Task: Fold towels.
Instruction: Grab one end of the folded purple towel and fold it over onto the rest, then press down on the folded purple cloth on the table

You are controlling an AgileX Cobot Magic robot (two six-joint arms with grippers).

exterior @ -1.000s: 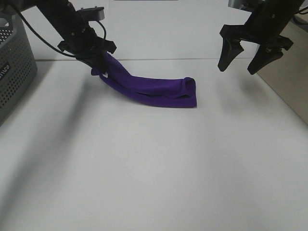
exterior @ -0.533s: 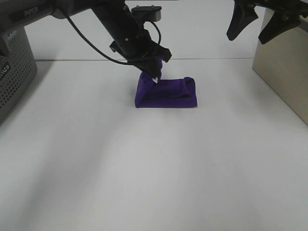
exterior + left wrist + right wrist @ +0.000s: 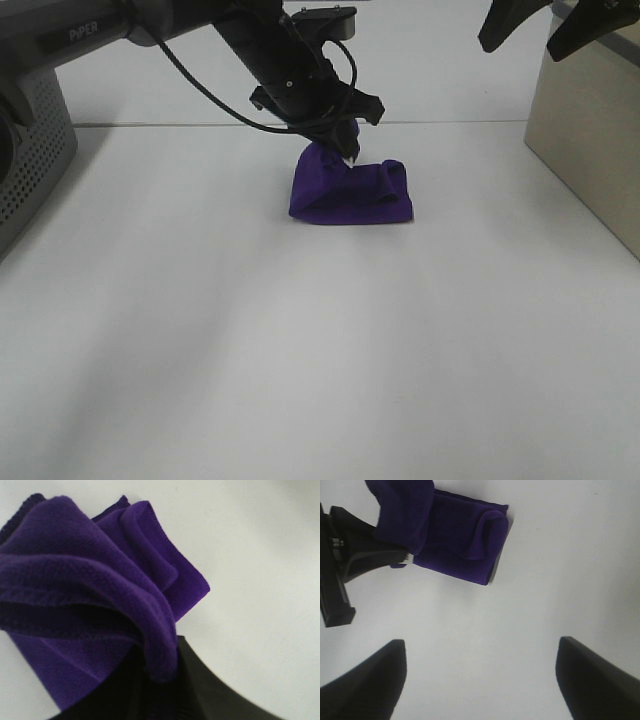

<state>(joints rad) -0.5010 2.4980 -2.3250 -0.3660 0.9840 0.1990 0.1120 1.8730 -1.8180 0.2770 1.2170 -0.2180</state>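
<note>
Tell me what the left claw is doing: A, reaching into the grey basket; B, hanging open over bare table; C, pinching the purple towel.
C: the left claw is shut on a raised fold of the purple towel, as the high and left wrist views show.

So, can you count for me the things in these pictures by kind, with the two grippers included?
Purple towel: 1
Grey basket: 1
Beige box: 1
Grippers: 2, the left gripper and the right gripper
Total: 5
</note>
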